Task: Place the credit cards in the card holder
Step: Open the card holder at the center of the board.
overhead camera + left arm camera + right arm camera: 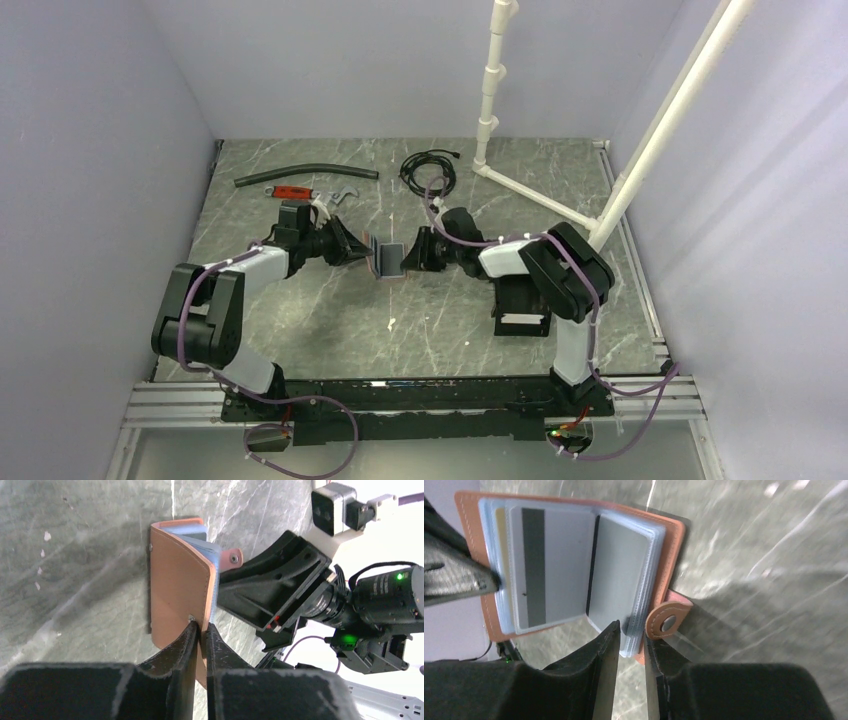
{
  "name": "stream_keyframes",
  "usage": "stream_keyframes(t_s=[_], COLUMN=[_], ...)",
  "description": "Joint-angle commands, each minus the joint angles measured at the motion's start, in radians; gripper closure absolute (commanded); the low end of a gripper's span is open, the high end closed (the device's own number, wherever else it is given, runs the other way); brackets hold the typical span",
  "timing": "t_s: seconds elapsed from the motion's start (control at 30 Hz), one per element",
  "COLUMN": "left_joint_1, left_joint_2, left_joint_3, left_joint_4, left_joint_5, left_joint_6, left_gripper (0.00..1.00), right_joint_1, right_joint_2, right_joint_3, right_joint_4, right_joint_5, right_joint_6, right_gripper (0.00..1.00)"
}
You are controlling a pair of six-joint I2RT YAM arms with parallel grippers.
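Observation:
A tan leather snap wallet (pixel 388 262) with clear sleeves stands open like a book between both grippers, at the table's middle. My left gripper (pixel 201 630) is shut on the edge of one leather cover (pixel 175 585). My right gripper (pixel 631 630) is shut on the other half, sleeves and cover (pixel 669 545) together, beside the snap tab (pixel 668 622). In the sleeves sit credit cards: a grey-white one with a black stripe (pixel 554 565), a plain grey one (pixel 616 570), and a gold edge (pixel 500 555) behind. A black box lies under my right forearm, partly hidden.
At the back of the table lie a black hose (pixel 300 175), an adjustable wrench with a red and black handle and a coiled black cable (pixel 430 165). A white pipe frame (pixel 520 185) stands at the back right. Walls close in on three sides.

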Motion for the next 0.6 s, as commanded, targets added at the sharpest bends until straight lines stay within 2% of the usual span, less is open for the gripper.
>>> stream_keyframes(t_s=[0.0,0.13,0.37,0.47,0.57], left_joint_1=[-0.006,-0.006,-0.006,-0.006,-0.006], left_joint_2=[-0.046,-0.026,0.004,-0.024,-0.051], left_joint_3=[-0.014,-0.006,-0.01,0.014,0.066], left_joint_4=[-0.021,-0.042,-0.023,-0.134,-0.317], left_joint_5=[0.066,0.098,0.12,0.056,-0.047], left_joint_6=[0.059,0.089,0.077,0.12,0.181], left_gripper=[0.87,0.94,1.0,1.0,1.0], right_joint_1=[0.06,0.06,0.05,0.044,0.044], right_joint_2=[-0.056,-0.043,-0.096,-0.129,-0.161], right_joint_3=[-0.108,-0.08,-0.053,-0.027,-0.002], right_joint_4=[0.049,0.0,-0.115,-0.239,-0.316], right_joint_5=[0.045,0.049,0.112,0.186,0.268], right_joint_6=[0.098,0.057,-0.051,-0.131,-0.203], right_gripper=[0.72,0.69,0.64,0.59,0.55])
